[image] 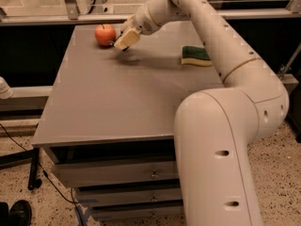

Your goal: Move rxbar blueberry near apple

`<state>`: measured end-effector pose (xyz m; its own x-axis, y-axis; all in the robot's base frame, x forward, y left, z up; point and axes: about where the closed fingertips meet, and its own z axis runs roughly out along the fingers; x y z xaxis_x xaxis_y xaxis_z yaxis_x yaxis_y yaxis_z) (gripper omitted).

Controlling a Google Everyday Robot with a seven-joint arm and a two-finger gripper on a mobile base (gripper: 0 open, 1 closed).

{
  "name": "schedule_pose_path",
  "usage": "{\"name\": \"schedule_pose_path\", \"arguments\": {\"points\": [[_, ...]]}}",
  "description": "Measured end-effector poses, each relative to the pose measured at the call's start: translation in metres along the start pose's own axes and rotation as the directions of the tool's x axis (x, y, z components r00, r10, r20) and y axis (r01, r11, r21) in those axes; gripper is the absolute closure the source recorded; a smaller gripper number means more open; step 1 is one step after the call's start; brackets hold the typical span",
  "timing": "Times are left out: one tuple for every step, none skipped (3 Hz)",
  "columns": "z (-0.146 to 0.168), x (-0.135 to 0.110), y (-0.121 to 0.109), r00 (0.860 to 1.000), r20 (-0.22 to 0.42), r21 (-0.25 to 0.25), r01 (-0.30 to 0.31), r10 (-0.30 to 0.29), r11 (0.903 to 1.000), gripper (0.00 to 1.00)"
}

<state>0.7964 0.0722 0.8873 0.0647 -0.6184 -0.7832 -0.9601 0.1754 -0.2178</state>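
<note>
The apple (pixel 105 34), red-orange with a short stem, sits at the far left of the grey table (pixel 117 102). My gripper (pixel 125 40) hangs just right of the apple, a little above the tabletop, with its shadow below it. Its cream fingers (pixel 128 36) are shut on the rxbar blueberry (pixel 118 44). The dark ends of the bar show on both sides of the fingertips; the middle is hidden by the gripper.
A green-and-yellow sponge (pixel 195 56) lies at the far right of the table. My white arm (pixel 221 46) reaches over the table's right side. Drawers (pixel 117 173) sit under the front edge. A metal rail (pixel 70 18) runs behind the table.
</note>
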Motion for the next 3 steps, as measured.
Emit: {"name": "schedule_pose_path", "arguments": {"points": [[0.021, -0.008, -0.007, 1.000, 0.015, -0.007, 0.005, -0.005, 1.0000, 0.85], [0.032, -0.007, -0.013, 1.000, 0.015, -0.006, 0.000, 0.000, 1.0000, 0.62], [0.036, -0.006, -0.017, 1.000, 0.013, 0.000, -0.002, 0.002, 1.0000, 0.39]]}}
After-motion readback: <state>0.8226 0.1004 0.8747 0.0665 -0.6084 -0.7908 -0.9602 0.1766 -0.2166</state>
